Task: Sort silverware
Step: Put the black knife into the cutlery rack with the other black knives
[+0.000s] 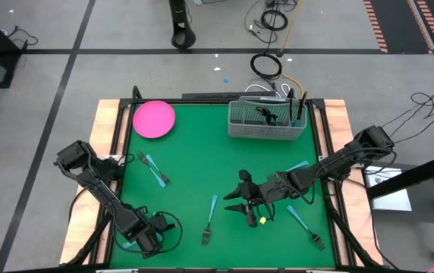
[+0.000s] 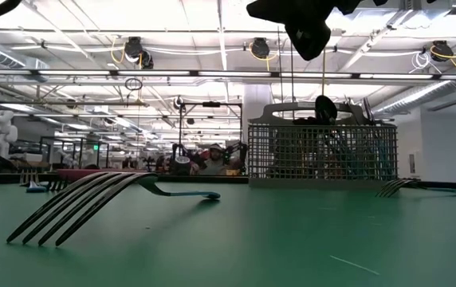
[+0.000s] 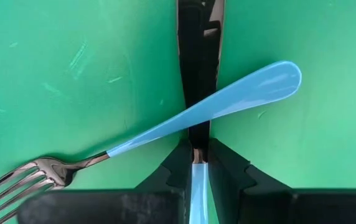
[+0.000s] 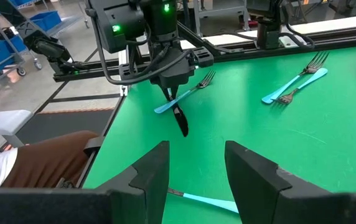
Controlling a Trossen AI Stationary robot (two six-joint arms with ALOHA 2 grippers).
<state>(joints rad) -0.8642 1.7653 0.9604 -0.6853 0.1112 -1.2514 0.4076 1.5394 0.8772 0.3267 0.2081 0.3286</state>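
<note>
Silverware with light blue handles and dark heads lies on the green table: two crossed forks (image 1: 153,169), a fork (image 1: 209,221) and another fork (image 1: 306,221). More stands in the wire basket (image 1: 266,120). My left gripper (image 1: 147,231) is at the near left corner, shut on a knife (image 3: 200,56) under a lying fork (image 3: 165,127). My right gripper (image 4: 200,180) hovers open near the table's middle (image 1: 243,203), over a blue handle (image 4: 206,201). My left gripper pinches the knife between its two fingers where the light blue handle (image 3: 198,177) meets the dark blade. The knife lies along the fingers, handle running back between them. It is still on the table, with the blade (image 4: 181,121) under the fork.
A round pink plate (image 1: 154,119) sits at the far left of the table. The basket stands at the far right edge. A blue piece (image 1: 298,166) lies beside the right arm. A person's arm (image 4: 35,162) shows beyond the table's edge.
</note>
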